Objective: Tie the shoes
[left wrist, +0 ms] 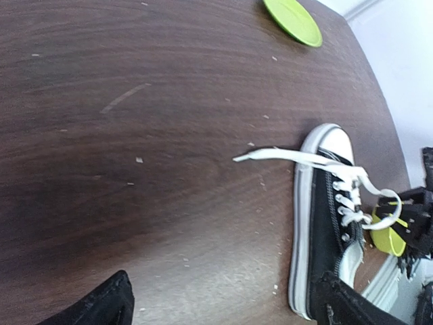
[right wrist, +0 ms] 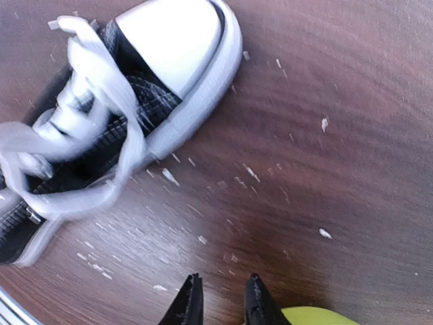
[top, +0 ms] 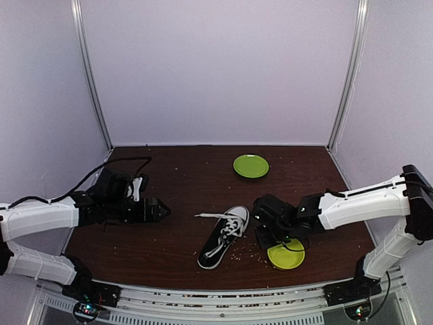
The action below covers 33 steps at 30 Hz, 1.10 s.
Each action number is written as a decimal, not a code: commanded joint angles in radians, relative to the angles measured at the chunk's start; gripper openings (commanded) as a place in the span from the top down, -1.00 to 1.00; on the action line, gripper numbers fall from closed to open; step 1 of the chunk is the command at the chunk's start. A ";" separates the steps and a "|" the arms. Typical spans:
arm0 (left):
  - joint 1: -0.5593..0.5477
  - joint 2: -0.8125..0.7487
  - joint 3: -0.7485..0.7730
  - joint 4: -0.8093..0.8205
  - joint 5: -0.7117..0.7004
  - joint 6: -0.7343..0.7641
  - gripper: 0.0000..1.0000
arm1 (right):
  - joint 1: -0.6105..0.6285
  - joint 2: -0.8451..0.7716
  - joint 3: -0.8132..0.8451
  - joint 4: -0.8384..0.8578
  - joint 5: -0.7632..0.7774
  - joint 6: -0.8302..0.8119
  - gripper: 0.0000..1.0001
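Observation:
The shoe [top: 220, 244] is a black low-top sneaker with a white toe cap, lying on the dark table [top: 183, 183] with its toe toward the back right. One white lace end [top: 208, 216] trails left onto the table, also shown in the left wrist view as a lace end [left wrist: 270, 155]. Another lace makes a loop [left wrist: 379, 203] on the shoe's right side. My left gripper [top: 160, 210] hangs wide open well left of the shoe [left wrist: 325, 223], holding nothing. My right gripper [top: 260, 237] sits just right of the toe cap [right wrist: 169, 40], its fingertips [right wrist: 193, 288] a narrow gap apart over bare table.
A green plate [top: 251, 166] lies at the back centre. A yellow-green bowl [top: 286, 255] lies under the right arm near the front edge, its rim by the right fingertips [right wrist: 318, 316]. Pale crumbs [right wrist: 169, 177] are scattered around the shoe.

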<state>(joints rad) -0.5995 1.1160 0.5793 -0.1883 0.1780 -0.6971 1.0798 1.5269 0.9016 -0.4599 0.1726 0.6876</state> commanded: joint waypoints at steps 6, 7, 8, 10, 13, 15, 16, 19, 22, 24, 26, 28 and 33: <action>-0.092 0.082 0.031 0.144 0.130 0.035 -0.89 | -0.009 -0.058 0.134 -0.066 0.060 -0.048 -0.03; -0.104 0.092 0.038 0.147 0.127 0.034 -0.89 | -0.014 -0.051 0.160 -0.079 0.064 -0.054 -0.08; -0.117 0.103 0.043 0.156 0.126 0.030 -0.89 | -0.018 -0.040 0.181 -0.084 0.061 -0.057 -0.14; -0.141 0.126 0.049 0.179 0.122 0.018 -0.89 | -0.023 -0.017 0.216 -0.072 0.043 -0.059 -0.24; -0.160 0.158 0.055 0.209 0.118 -0.005 -0.88 | -0.026 0.031 0.252 -0.033 0.018 -0.046 -0.36; -0.170 0.176 0.058 0.225 0.116 -0.017 -0.88 | -0.025 0.084 0.284 -0.026 0.010 -0.032 -0.39; -0.174 0.181 0.058 0.230 0.113 -0.022 -0.88 | -0.026 0.113 0.304 -0.032 0.011 -0.024 -0.39; -0.184 0.188 0.061 0.236 0.101 -0.035 -0.87 | -0.026 0.210 0.356 -0.061 0.002 -0.003 -0.31; -0.189 0.180 0.055 0.230 0.084 -0.041 -0.87 | -0.026 0.239 0.370 -0.067 -0.032 0.009 -0.20; -0.189 0.173 0.048 0.220 0.069 -0.041 -0.87 | -0.026 0.233 0.367 -0.070 -0.053 -0.001 0.08; -0.190 0.171 0.046 0.212 0.055 -0.040 -0.88 | -0.026 0.214 0.361 -0.087 -0.054 -0.012 0.32; -0.189 0.174 0.048 0.207 0.048 -0.041 -0.88 | -0.026 0.183 0.348 -0.101 -0.046 -0.016 0.69; -0.189 0.181 0.070 0.189 0.029 -0.036 -0.88 | -0.018 0.016 0.219 -0.063 -0.041 0.004 0.93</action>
<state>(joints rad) -0.7830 1.3014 0.6128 -0.0113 0.2386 -0.7322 1.0588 1.6928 1.2041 -0.5312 0.1200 0.6792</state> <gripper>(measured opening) 0.939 0.041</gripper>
